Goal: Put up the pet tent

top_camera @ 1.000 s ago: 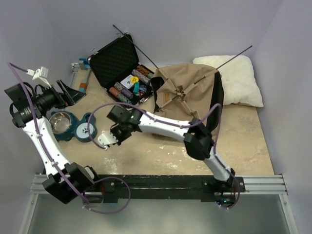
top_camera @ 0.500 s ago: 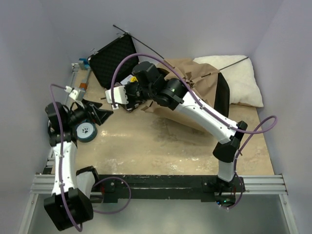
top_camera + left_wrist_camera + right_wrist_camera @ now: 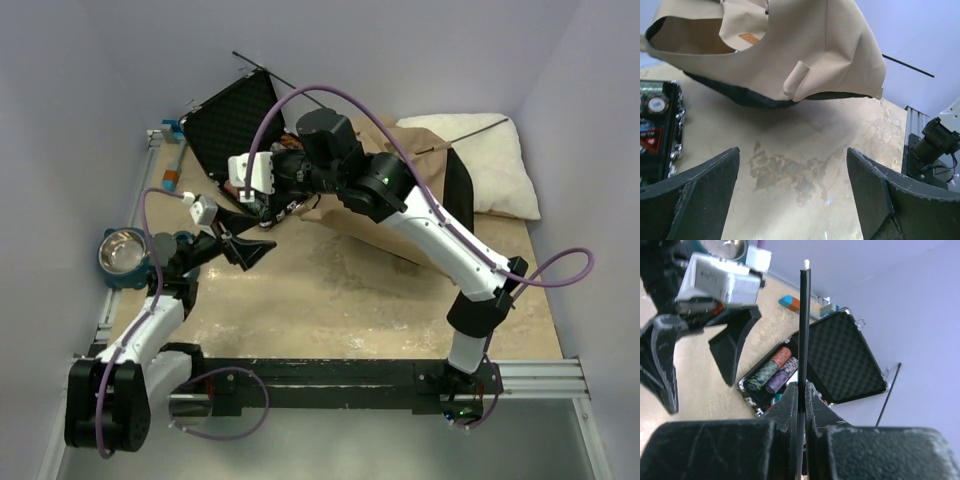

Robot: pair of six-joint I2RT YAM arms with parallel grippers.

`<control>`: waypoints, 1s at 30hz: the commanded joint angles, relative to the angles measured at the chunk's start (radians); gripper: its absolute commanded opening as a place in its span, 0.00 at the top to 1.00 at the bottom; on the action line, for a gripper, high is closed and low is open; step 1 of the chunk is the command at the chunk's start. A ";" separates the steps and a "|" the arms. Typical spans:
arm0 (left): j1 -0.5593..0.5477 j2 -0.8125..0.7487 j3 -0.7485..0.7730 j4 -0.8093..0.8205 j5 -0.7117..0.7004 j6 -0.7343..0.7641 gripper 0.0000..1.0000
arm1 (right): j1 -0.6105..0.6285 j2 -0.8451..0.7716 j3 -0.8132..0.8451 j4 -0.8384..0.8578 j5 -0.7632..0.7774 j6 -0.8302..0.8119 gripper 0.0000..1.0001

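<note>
Beige tabletop [image 3: 805, 170]; right tool [image 3: 801, 390] tight on pole [image 3: 803, 315]

The table [image 3: 330, 290] carries the pet tent [image 3: 420, 160], white pillow [image 3: 495, 165], black case [image 3: 235, 120] and bowl [image 3: 122, 252].

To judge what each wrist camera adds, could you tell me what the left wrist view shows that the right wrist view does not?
Only the left wrist view shows the tan canvas pet tent, with its black floor panel along the underside. Only the right wrist view shows the right gripper shut on a thin dark tent pole with a white tip, plus a shiny metal bowl. Both show the open left gripper, the black hard case of coloured chips and the beige tabletop.
</note>
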 commanded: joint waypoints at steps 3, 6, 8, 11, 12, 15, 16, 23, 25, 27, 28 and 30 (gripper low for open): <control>-0.156 0.161 0.092 0.336 -0.177 0.001 0.09 | -0.002 -0.064 0.064 0.029 0.064 0.046 1.00; -0.171 0.245 0.145 0.410 -0.168 -0.016 0.11 | -0.003 -0.072 0.055 0.034 0.073 0.058 1.00; -0.185 0.288 0.185 0.430 -0.151 -0.016 0.13 | -0.003 -0.080 0.044 0.042 0.083 0.067 1.00; -0.220 0.354 0.231 0.459 -0.128 -0.013 0.15 | -0.003 -0.087 0.040 0.048 0.092 0.080 1.00; -0.231 0.365 0.236 0.467 -0.131 -0.014 0.15 | -0.002 -0.087 0.038 0.048 0.093 0.083 1.00; -0.245 0.428 0.248 0.522 -0.140 -0.058 0.20 | -0.003 -0.093 0.035 0.052 0.096 0.090 1.00; -0.247 0.446 0.253 0.539 -0.140 -0.074 0.23 | -0.003 -0.093 0.037 0.052 0.098 0.094 1.00; -0.251 0.503 0.254 0.585 -0.121 -0.111 0.26 | -0.003 -0.095 0.034 0.057 0.109 0.089 1.00; -0.254 0.521 0.259 0.606 -0.111 -0.132 0.32 | -0.003 -0.096 0.032 0.057 0.109 0.092 1.00; -0.260 0.534 0.265 0.618 -0.099 -0.143 0.40 | -0.003 -0.098 0.028 0.060 0.109 0.094 1.00; -0.263 0.541 0.271 0.620 -0.091 -0.146 0.45 | -0.003 -0.100 0.024 0.062 0.112 0.092 1.00; -0.265 0.551 0.282 0.622 -0.075 -0.166 0.61 | -0.003 -0.106 0.011 0.068 0.121 0.089 1.00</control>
